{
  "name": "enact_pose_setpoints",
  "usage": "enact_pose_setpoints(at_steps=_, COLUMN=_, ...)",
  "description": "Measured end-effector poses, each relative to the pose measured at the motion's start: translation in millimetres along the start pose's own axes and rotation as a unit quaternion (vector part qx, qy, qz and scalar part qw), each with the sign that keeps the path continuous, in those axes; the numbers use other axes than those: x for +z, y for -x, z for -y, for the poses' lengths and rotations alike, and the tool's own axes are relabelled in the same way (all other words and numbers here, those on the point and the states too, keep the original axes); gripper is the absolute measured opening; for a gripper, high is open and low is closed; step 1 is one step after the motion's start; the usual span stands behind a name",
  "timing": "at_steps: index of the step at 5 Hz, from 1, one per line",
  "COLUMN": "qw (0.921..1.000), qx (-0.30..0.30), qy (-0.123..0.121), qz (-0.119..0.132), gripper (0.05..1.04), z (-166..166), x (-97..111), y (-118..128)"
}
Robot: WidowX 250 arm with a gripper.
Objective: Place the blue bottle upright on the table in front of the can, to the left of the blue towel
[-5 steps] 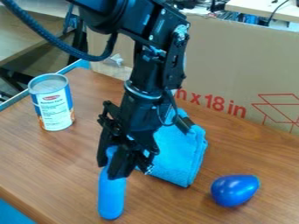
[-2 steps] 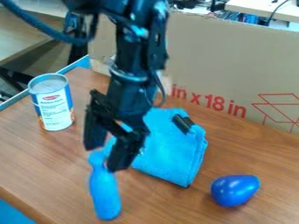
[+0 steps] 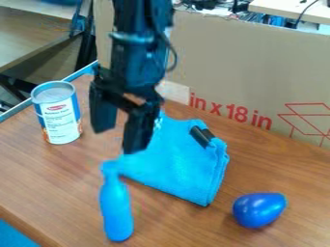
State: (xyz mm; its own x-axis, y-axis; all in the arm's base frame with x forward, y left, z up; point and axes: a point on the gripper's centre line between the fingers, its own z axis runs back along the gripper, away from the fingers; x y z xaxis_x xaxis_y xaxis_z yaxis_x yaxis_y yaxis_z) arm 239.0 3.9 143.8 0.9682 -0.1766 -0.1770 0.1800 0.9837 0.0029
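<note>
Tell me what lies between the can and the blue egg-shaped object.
The blue cloth lies between the can and egg-shaped object, in the camera view.

1. Directly below the jaws: blue bottle-shaped object [image 3: 116, 210], an obstacle.
2. Below right: blue cloth [image 3: 184, 166]; farther right, blue egg-shaped object [image 3: 259, 210].
3. Left: can [image 3: 59, 118]; open tabletop [image 3: 58, 178] below it.
4. Behind: cardboard [image 3: 258, 72] barrier.
</note>
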Motion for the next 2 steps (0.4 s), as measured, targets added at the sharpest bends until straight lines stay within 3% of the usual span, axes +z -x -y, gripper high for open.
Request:
enact_pose_setpoints(at_steps=1, qw=0.9955, qx=0.066, qy=0.026, qz=0.063, gripper=1.001, z=-30, x=18, y=-17)
enact_pose_setpoints(at_steps=2, qw=0.9871, qx=0.142, qy=0.023, qz=0.071, gripper=1.001, z=-72, x=1, y=-39)
